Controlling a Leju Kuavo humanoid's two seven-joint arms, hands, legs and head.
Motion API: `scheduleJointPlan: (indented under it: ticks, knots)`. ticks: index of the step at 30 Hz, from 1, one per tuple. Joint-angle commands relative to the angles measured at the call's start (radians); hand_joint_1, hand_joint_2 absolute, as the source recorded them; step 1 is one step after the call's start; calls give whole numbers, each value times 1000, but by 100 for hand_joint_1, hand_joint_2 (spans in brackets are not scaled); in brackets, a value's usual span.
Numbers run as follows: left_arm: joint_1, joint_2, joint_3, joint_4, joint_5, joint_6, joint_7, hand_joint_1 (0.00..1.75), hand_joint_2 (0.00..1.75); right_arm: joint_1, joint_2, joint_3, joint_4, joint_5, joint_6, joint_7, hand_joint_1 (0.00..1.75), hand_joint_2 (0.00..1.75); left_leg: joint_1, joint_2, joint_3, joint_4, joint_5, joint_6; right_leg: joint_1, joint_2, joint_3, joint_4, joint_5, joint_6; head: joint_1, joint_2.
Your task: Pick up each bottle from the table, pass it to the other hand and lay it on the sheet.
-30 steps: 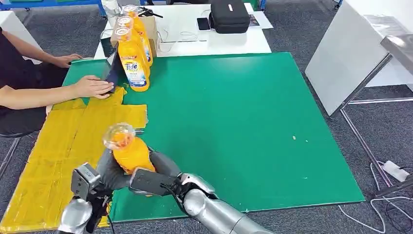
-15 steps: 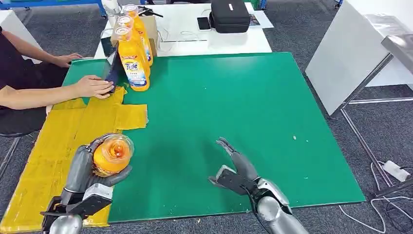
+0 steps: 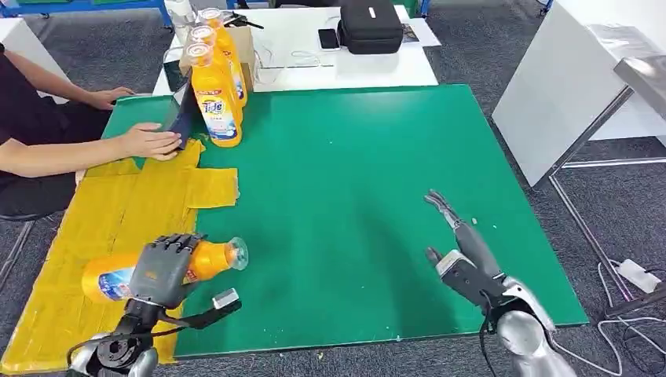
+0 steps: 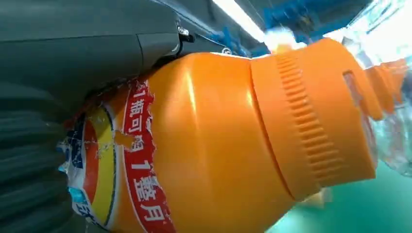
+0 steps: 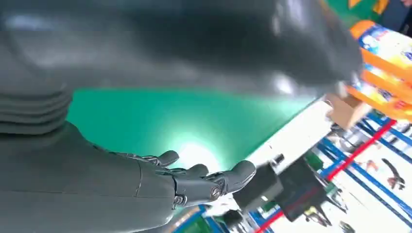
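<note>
Bottle (image 3: 118,276) of orange detergent lay on its side at the near left, its body over the yellow sheet (image 3: 94,236) and its clear cap end pointing right toward the green tabletop (image 3: 353,196), with the left robot hand (image 3: 163,271) draped over its middle from above, fingers curled round the body. In the left wrist view you had the same bottle (image 4: 218,145) pressed against the palm, its label torn and wrinkled where the hand met it. You should have judged it fairly heavy if full, with a stiff but smooth plastic wall that could slide in a loose hold, and round enough to roll on the sheet once freed. The broad labelled body was the sound place to take it; the ribbed orange collar (image 4: 311,121) gave some purchase, while the clear cap looked a poor, slick handle. The right robot hand (image 3: 463,251) hovered over the near right of the tabletop, fingers spread and holding nothing. Three more upright bottles (image 3: 214,94) stood at the far left, just beside a person's hand (image 3: 149,140) resting on the far end of the sheet, so you would have wanted care when reaching there.
</note>
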Motion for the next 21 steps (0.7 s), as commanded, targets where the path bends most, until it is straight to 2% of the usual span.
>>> scheduleJointPlan:
  ticks: [1,2,6,11,12,14,16,17,18,19,21]
  knots:
    - [-88,34,-111,257,6,11,-17,0,175,-78,-2,53,76,11,-4,7,0,0,0,0,5,-2,-1,-1,0,3,4,-1,-1,-2,0,0]
    - [-81,28,-93,247,16,-8,-43,0,0,-76,1,53,77,9,-6,8,0,0,1,0,6,-2,-1,-1,0,3,6,-2,-1,-2,0,0]
    - [-49,29,-37,186,74,12,-113,0,0,-87,4,63,98,9,-6,9,0,0,1,0,6,-1,-1,0,0,4,6,-1,-2,-2,0,0]
    - [-20,-10,34,100,107,80,-157,0,0,-96,23,91,128,23,-15,14,0,0,1,1,2,0,-1,0,1,4,3,0,-1,-2,0,0]
    - [-5,-26,47,67,163,135,-205,0,0,-98,23,101,135,28,-18,15,0,0,1,1,4,-1,-1,0,1,5,5,-1,-1,-3,0,0]
    - [10,-62,75,26,186,212,-225,0,0,-96,25,110,141,33,-24,18,0,0,1,0,1,0,0,0,1,3,2,-1,-1,-2,0,0]
    - [20,-76,88,-3,185,215,-227,0,0,-96,28,118,148,39,-32,19,0,0,1,0,2,0,-1,0,0,3,3,-1,-1,-2,0,0]
    - [24,-114,129,-46,231,258,-265,0,0,-95,37,121,152,41,-40,17,0,0,2,1,4,-1,-2,0,1,5,5,-1,-1,-2,0,0]
    - [27,-131,150,-66,247,258,-294,0,0,-94,40,122,153,43,-42,17,0,0,1,0,1,0,-1,0,1,3,2,-1,-1,-1,0,0]
    - [31,-196,224,-139,302,258,-375,0,0,-87,61,123,152,64,-73,4,0,0,1,0,3,0,-1,0,0,4,4,-1,-2,-2,0,0]
    - [33,-205,229,-139,299,258,-383,0,0,-81,75,134,150,76,-85,7,0,0,2,0,2,1,-2,0,1,4,3,0,-1,-2,0,0]
